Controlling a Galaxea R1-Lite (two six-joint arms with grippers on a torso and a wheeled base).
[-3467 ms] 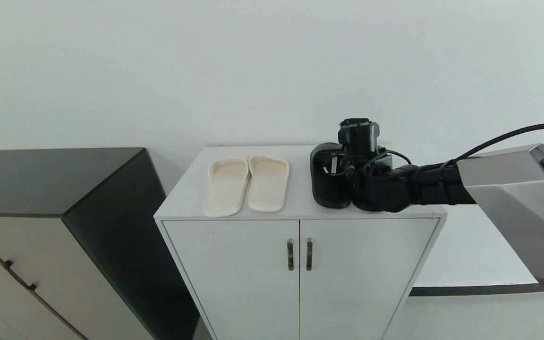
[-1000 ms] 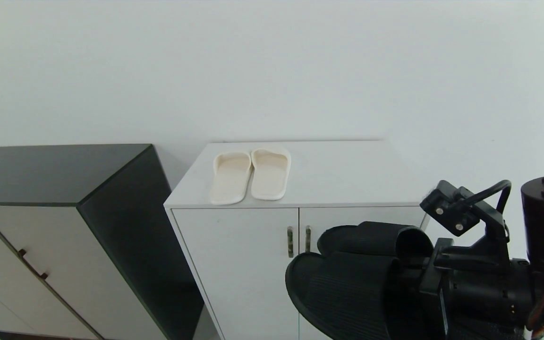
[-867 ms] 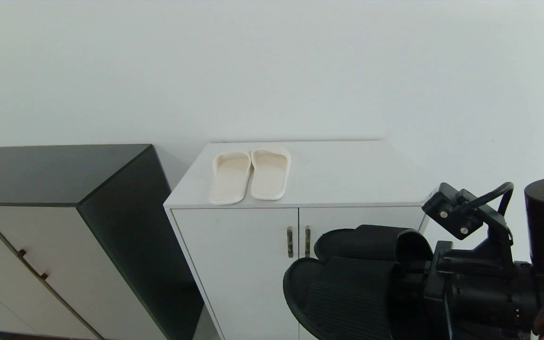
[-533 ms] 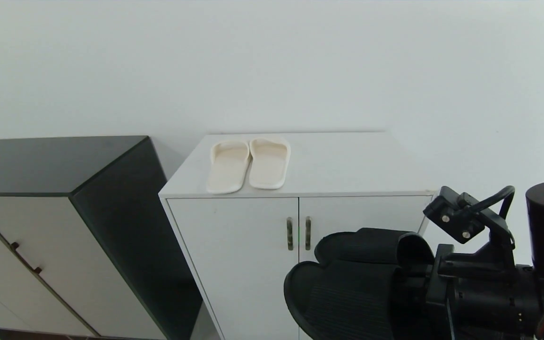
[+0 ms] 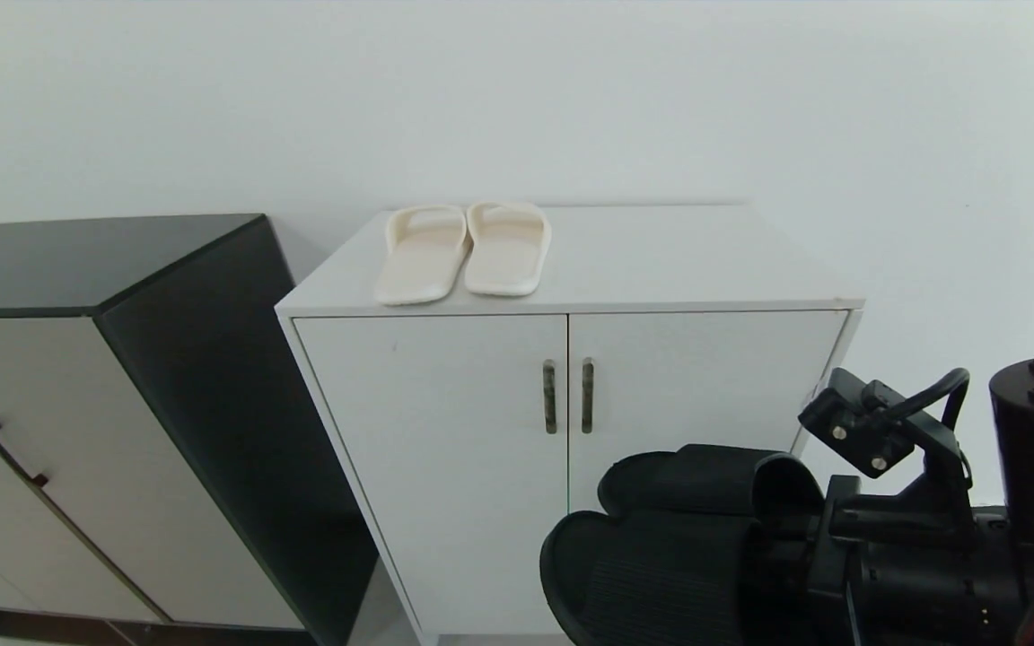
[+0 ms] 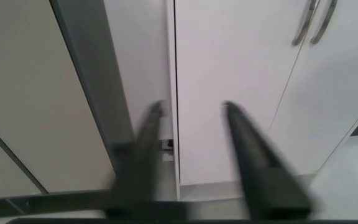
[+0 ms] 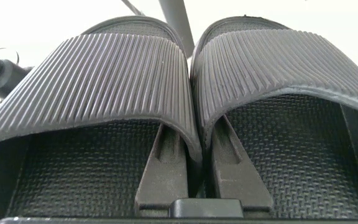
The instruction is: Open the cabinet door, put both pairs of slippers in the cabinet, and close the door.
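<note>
Head view: cabinet is shut, cream slippers sit on top, and the black slippers hang low in front of its right door.

Left wrist view: left gripper has its fingers spread and empty, facing the left door low down. The handles are higher, so I'd raise it and hook one squarely. Dark cabinet crowds that side.

Right wrist view: right gripper fingers pinch both black slippers' inner walls together. I reckon they'd block the right door's swing.
</note>
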